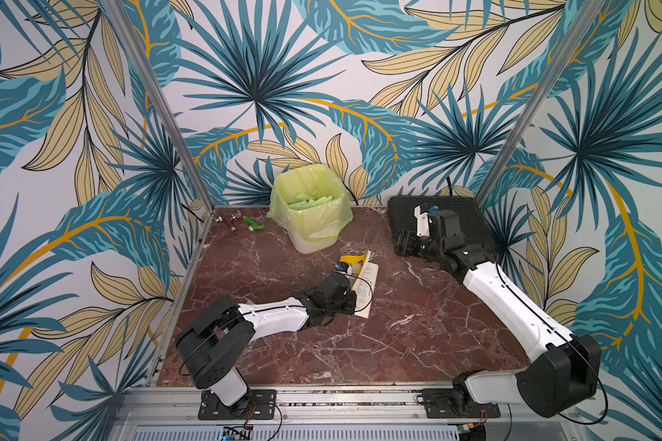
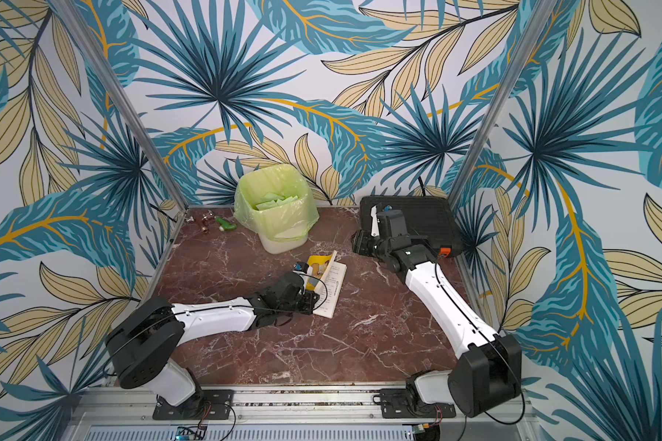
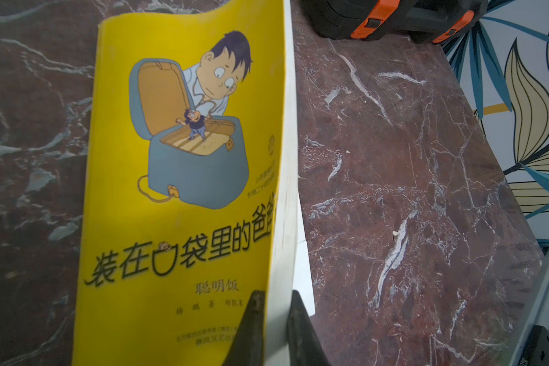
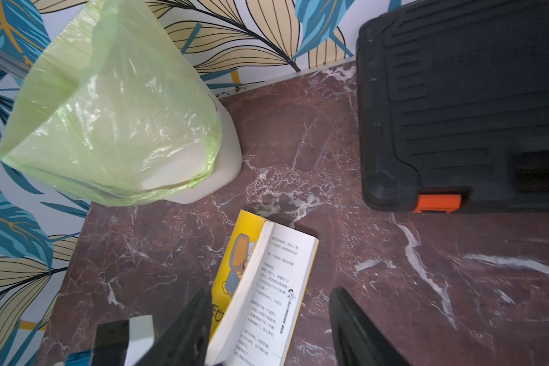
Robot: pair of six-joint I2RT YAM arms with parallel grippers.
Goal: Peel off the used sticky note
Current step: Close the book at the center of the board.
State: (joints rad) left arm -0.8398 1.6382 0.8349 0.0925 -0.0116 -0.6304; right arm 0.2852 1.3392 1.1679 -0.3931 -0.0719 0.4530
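— Left wrist view: what is pinched by the left gripper?

— A yellow-covered paperback book is clamped at its edge. The cover and a wad of pages are squeezed between the two dark fingers, which are pressed in tight on the paper. The gripped part is held tilted up, while the remaining pages lie flat on the dark red marble-patterned tabletop.

— And the right gripper?

— Its fingers are spread wide, with nothing held between them. In both top views it is seen above the tabletop, just beside the near corner of the black ribbed plastic case with orange latches and apart from the book.

— Where is the sticky note found?

— Several pale green paper slips are seen inside the white plastic bin lined with a pale green bag, which stands at the back of the table, beyond the book. Which slip is the used one cannot be told. In the right wrist view, printed text and a small drawing are shown on the open page.
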